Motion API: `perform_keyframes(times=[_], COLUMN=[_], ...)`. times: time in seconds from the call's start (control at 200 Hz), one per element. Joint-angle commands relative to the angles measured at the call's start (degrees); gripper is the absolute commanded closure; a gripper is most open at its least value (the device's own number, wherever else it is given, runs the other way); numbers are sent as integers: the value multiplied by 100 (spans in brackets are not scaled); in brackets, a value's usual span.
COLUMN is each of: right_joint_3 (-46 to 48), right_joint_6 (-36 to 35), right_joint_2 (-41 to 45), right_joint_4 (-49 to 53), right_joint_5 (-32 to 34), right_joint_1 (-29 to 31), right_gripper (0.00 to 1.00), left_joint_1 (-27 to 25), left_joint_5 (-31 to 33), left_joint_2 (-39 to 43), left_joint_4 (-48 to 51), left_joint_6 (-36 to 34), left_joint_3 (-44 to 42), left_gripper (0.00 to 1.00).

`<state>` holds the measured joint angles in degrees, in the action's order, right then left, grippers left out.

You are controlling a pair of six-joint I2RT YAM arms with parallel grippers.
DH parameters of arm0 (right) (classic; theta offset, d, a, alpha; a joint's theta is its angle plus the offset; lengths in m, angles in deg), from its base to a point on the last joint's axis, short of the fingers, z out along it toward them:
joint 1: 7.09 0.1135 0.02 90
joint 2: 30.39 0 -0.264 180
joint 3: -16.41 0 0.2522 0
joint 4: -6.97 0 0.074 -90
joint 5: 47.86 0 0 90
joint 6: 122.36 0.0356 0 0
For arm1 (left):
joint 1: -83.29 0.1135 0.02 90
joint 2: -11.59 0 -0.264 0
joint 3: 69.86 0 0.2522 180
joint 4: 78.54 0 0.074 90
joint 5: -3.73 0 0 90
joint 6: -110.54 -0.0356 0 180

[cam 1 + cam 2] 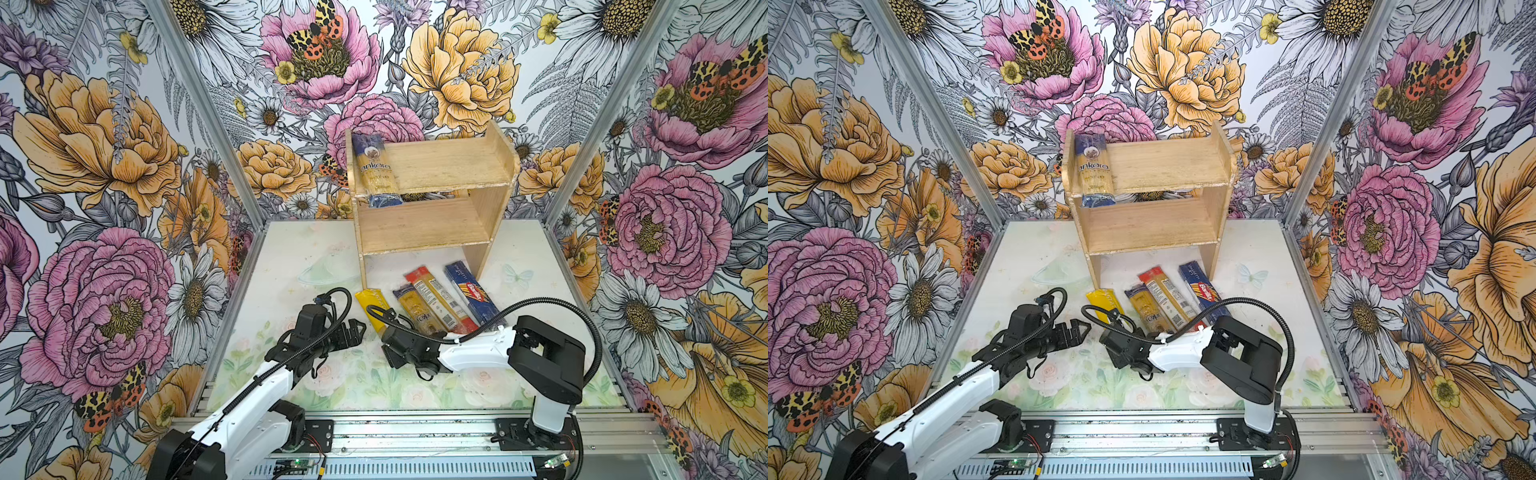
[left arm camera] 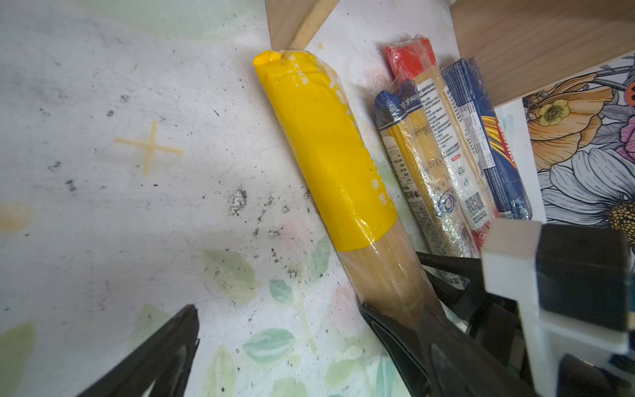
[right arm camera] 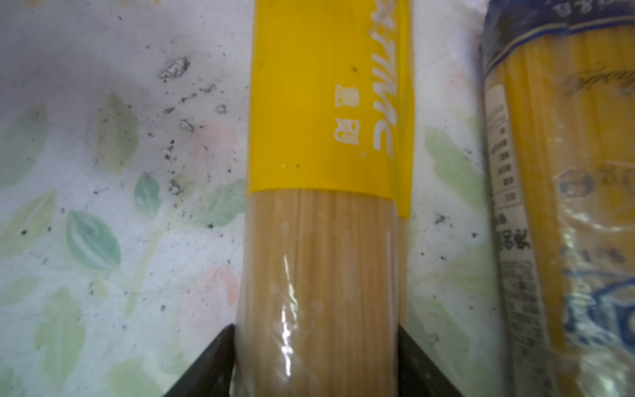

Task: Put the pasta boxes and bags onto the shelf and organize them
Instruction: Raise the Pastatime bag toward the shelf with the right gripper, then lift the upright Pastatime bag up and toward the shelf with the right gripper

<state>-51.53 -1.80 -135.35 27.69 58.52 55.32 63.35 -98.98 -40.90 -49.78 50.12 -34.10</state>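
Squarely straddling the yellow-ended bag (image 3: 326, 103) with the right gripper (image 3: 316, 330), pressing one finger against each long side of the clear stretch just behind the yellow sleeve, so clenching on the bag rather than standing released. Lying flat on the table (image 1: 291, 257) all the same, to judge by both top views, and not yet lifting.

Running lengthwise away from the arms, with the yellow end pointing at the left upright of the shelf (image 1: 432, 224) and sitting just beside its foot. Gripping across that long axis, not along it. Reaching in from the right side past the middle to do so, passing over the near ends of the slimmer blue-ended bag (image 1: 411, 307), the red-ended pack (image 1: 436, 299) and the Barilla pack (image 1: 473, 295), all lying side by side to the right of the yellow one in front of the shelf.

Hovering just beside the bag's left flank with the left gripper (image 1: 358, 328), fingers spread and holding nothing; being about as near, but not gripping.

Probably calling for a lift up and forward toward the tiers, steering clear of the "ankara" bag (image 1: 376, 170) resting on the top tier against the left panel, its near end overhanging the front edge.
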Motion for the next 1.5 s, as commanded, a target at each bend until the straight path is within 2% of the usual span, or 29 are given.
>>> perform_keyframes(times=[0.0,0.385,0.711,1.016,1.496], right_joint_3=[407,498,522,623,177], right_joint_6=[203,187,157,-74,-77], right_joint_2=[-608,-463,19,1439,2928], right_joint_4=[741,745,746,1058,2292], right_joint_5=[-670,-858,-989,-1172,-1289], right_joint_1=[-70,-78,-174,-462,-747], right_gripper=[39,66,100,100,100], left_joint_1=[52,67,73,79,96], left_joint_5=[-32,-43,-55,-76,-92], left_joint_2=[55,94,81,86,57], left_joint_4=[-33,-15,-15,-15,-59], left_joint_6=[-128,-130,-133,-133,-120], left_joint_3=[-68,-91,-50,-43,-59], left_gripper=[1,1,1,1,1])
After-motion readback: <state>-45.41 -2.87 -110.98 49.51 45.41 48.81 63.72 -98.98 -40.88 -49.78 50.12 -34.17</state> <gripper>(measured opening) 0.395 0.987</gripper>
